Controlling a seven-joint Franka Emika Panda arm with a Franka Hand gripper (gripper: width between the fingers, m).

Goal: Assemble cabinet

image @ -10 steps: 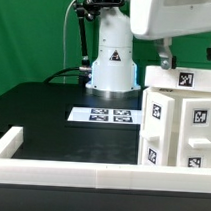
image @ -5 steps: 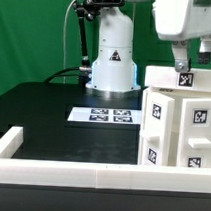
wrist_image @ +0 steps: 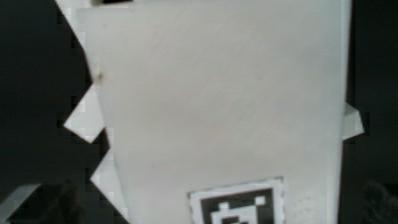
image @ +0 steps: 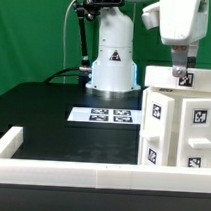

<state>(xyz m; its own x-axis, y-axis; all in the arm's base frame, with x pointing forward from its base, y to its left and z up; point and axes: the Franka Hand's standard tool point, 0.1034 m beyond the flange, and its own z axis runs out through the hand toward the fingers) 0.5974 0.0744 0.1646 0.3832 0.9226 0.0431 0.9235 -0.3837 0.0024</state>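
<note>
We see the cabinet (image: 178, 132) on the table (image: 53, 106), at the exterior view's right; its white blocks stand close together in one pile, each with a tag. Our hand (image: 178, 73) hangs just over the top of the pile, maybe touching it; it is open and holds nothing. In the wrist view one big white side fills the picture. We think the job is partly done; the blocks look gathered, but we cannot see if they are locked in; some fitting may be left.
</note>
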